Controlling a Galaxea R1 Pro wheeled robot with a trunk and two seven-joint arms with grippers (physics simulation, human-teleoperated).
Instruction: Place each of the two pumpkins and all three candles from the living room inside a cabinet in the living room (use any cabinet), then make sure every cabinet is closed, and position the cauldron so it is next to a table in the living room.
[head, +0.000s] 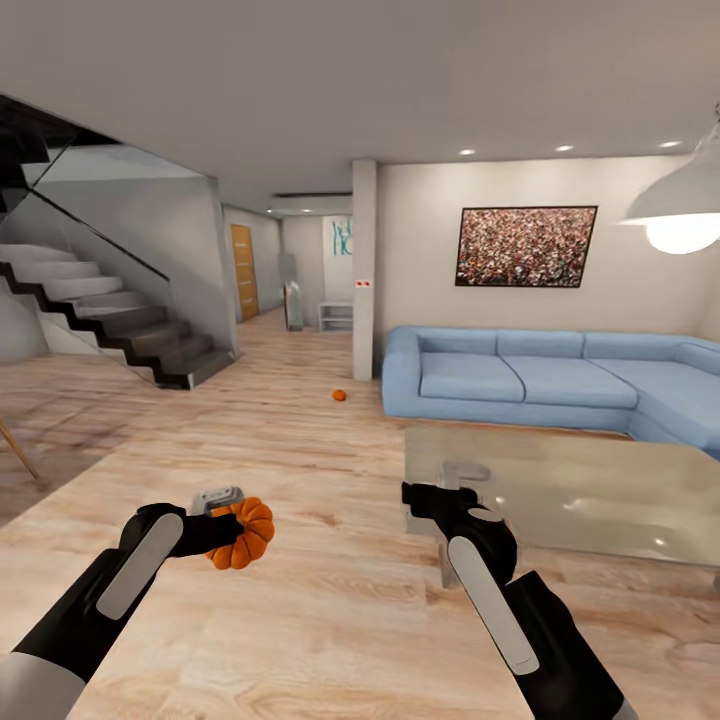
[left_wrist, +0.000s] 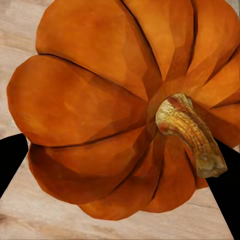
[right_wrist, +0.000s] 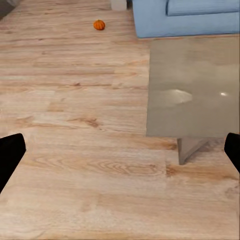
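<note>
The left end effector (head: 228, 528) was clenched on a pumpkin (head: 243, 533), held up in the air above the wooden floor (head: 300, 620). In the left wrist view that pumpkin (left_wrist: 105, 115) crowded the lens, stem (left_wrist: 190, 132) pointing out, and the dark fingertips (left_wrist: 11, 160) were cut off at the edges, so exactly where they touched it was hard to make out. The second pumpkin (head: 339, 395) was a tiny orange dot far off on the floor, near the white pillar (head: 364, 260) and just off the end of the blue sofa (head: 540, 380); too small for any detail. It showed in the right wrist view too (right_wrist: 99, 24).

The right end effector (head: 425, 497) hung empty and spread open beside the near corner of the glossy grey table (head: 600, 500). From the head view, the arm covered that corner of the surface. One slanted leg (right_wrist: 192, 149) peeked out below the top. A staircase (head: 110, 320) rose at the left, a framed picture (head: 526, 246) hung above the sofa, and a pendant lamp (head: 680, 215) was clipped by the frame's right edge.
</note>
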